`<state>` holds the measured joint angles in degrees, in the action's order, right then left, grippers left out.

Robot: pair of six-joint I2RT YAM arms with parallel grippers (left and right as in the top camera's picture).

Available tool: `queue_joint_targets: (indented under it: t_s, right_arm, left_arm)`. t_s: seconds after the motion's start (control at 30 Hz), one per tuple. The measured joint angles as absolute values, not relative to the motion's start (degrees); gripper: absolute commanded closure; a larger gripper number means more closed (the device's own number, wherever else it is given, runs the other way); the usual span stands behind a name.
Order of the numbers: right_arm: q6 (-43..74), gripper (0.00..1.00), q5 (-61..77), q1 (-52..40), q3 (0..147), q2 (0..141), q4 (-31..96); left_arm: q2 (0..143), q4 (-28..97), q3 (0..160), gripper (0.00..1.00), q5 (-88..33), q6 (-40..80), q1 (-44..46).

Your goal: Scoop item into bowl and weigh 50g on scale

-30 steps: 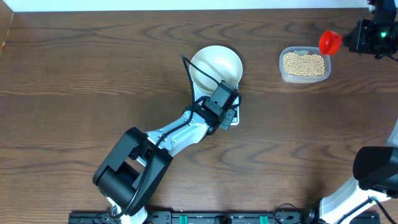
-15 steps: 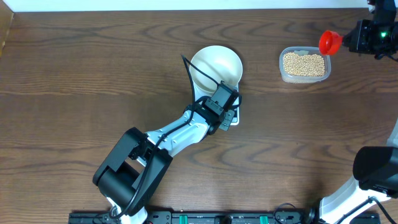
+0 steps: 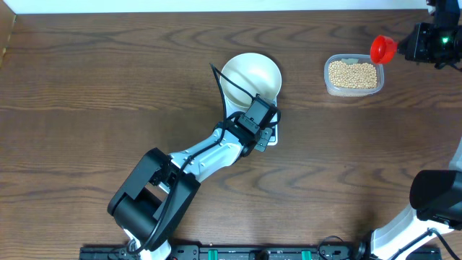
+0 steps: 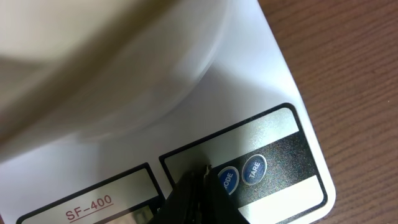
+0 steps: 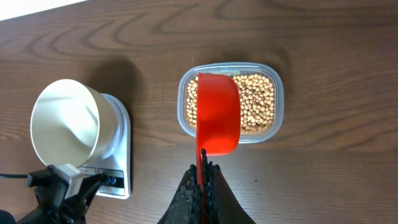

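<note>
The white bowl stands empty on the white scale, whose front panel shows in the left wrist view. My left gripper is shut, its tip resting on the scale's button panel beside the blue MODE button and TARE button. My right gripper is shut on the handle of a red scoop, held empty above the clear tub of tan beans. The scoop and the beans also show in the overhead view, far right.
The clear tub sits to the right of the bowl on the brown wooden table. The right arm's base stands at the lower right, the left arm's base at the lower left.
</note>
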<state>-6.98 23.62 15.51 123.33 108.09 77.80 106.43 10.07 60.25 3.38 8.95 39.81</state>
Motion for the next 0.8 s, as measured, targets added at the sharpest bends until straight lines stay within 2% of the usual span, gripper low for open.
queue_joint_targets:
  t_s: [0.6,0.8]
  right_arm:
    - [-7.0,0.99,23.6,15.5,123.3,108.1,78.0]
    - [-7.5,0.99,23.6,15.5,123.3,108.1,77.8]
  left_arm:
    - [106.1,10.6,60.2,0.93,5.0,9.0,39.7]
    - [99.3,17.1,60.2,0.93,0.1,9.0,39.1]
